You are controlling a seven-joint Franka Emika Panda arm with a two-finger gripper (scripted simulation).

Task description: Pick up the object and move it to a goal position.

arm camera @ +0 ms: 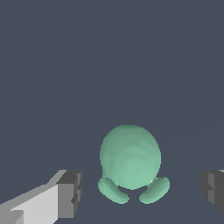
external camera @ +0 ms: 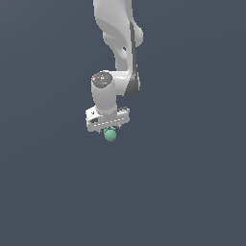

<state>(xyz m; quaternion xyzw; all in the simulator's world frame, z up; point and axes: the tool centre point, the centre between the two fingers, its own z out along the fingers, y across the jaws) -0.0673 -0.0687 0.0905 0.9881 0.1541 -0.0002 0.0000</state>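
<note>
The object is a small, smooth mint-green ball (external camera: pixel 110 135) with two small rounded lobes at its base, seen large in the wrist view (arm camera: pixel 130 157). In the exterior view it sits just under the white bar of my gripper (external camera: pixel 108 128), on the dark grey ground. In the wrist view the gripper (arm camera: pixel 142 197) is open. One dark-padded finger (arm camera: pixel 70 199) stands on one side of the ball and the other finger (arm camera: pixel 213 191) on the other side. There is a clear gap between the ball and each pad, wider on one side.
The white arm (external camera: pixel 117 38) comes down from the exterior view's upper edge. A flat, plain dark grey surface (external camera: pixel 192 192) lies all around. No other objects show.
</note>
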